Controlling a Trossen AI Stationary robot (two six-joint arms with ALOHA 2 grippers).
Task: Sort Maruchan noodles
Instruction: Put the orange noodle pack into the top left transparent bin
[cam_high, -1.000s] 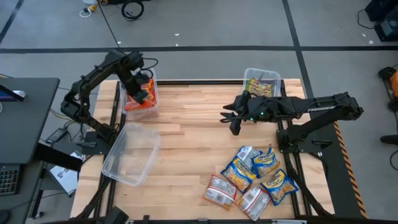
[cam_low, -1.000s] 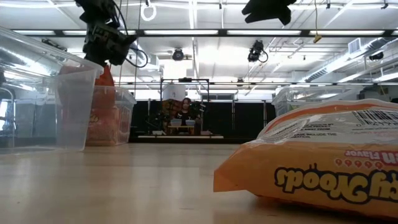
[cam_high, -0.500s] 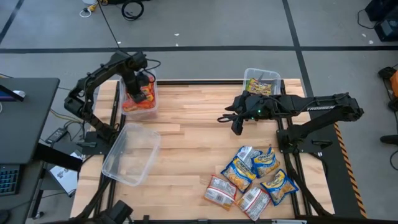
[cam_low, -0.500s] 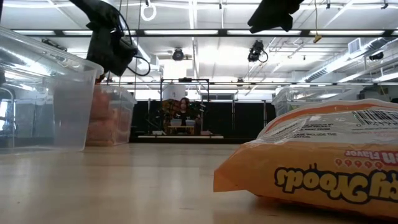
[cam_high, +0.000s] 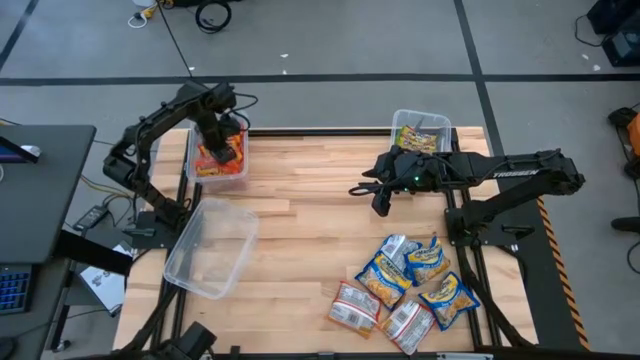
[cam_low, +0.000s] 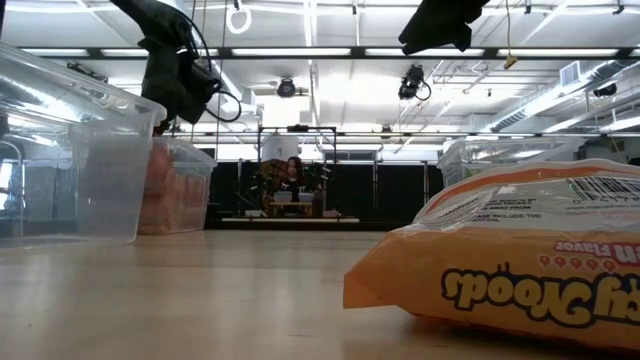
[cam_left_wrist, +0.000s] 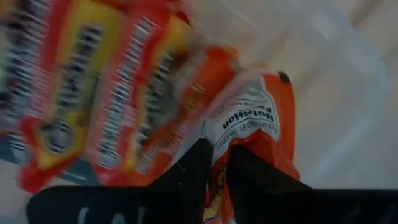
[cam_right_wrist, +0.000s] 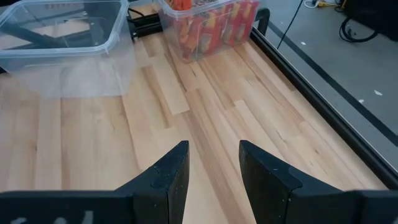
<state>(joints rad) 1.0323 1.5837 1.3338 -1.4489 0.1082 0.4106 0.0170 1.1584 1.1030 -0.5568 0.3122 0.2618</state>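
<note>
Left wrist view: left hand (cam_left_wrist: 216, 167) pinches an orange packet (cam_left_wrist: 252, 127).

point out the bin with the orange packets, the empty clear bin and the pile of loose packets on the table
orange-packet bin (cam_high: 221, 158), high view, on the packets showing through its open top
empty bin (cam_high: 211, 247), high view, on its clear floor
loose packets (cam_high: 386, 280), high view, on a blue-and-yellow packet in the pile's middle

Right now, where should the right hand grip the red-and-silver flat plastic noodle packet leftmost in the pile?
Pinch the red-and-silver packet by its left edge, from above: it lies flat on the wooden table, that edge free, the other side crowded by another packet.
</note>
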